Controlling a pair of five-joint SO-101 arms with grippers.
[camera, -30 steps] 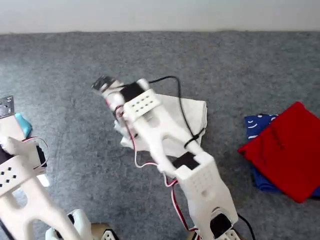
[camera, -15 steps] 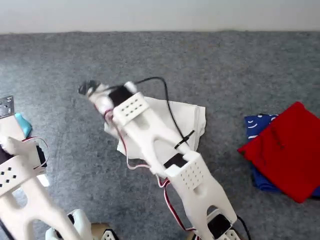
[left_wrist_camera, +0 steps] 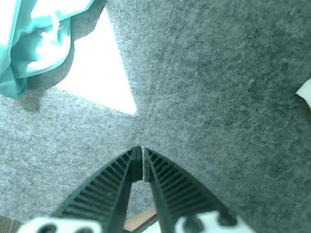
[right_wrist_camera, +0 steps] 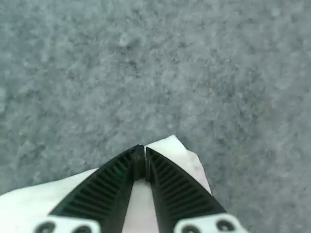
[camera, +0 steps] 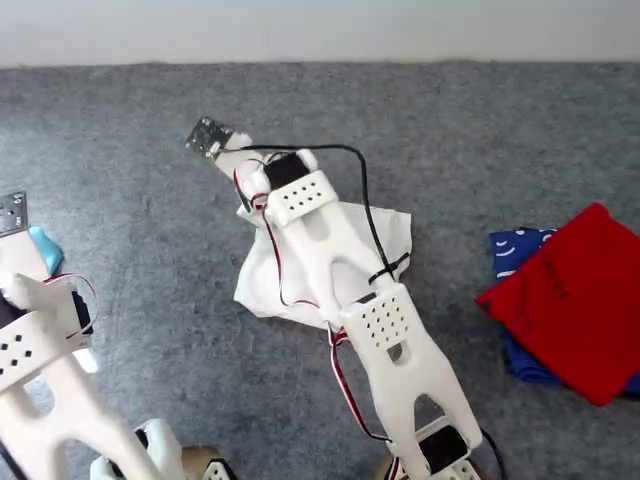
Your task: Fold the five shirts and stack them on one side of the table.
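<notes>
Faintly white-printed, the blue shirt point(camera: 511, 250) lies partly beneath the red shirt point(camera: 575, 300).

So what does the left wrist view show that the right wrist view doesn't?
Left wrist view: a bunched teal shirt beside a white triangular patch on the grey mat. Right wrist view: a white shirt, with the right tool shut and its tip over the shirt's corner. Shared: the grey mat, and in each that arm's own black ribbed tool, closed; the left tool holds nothing.
</notes>
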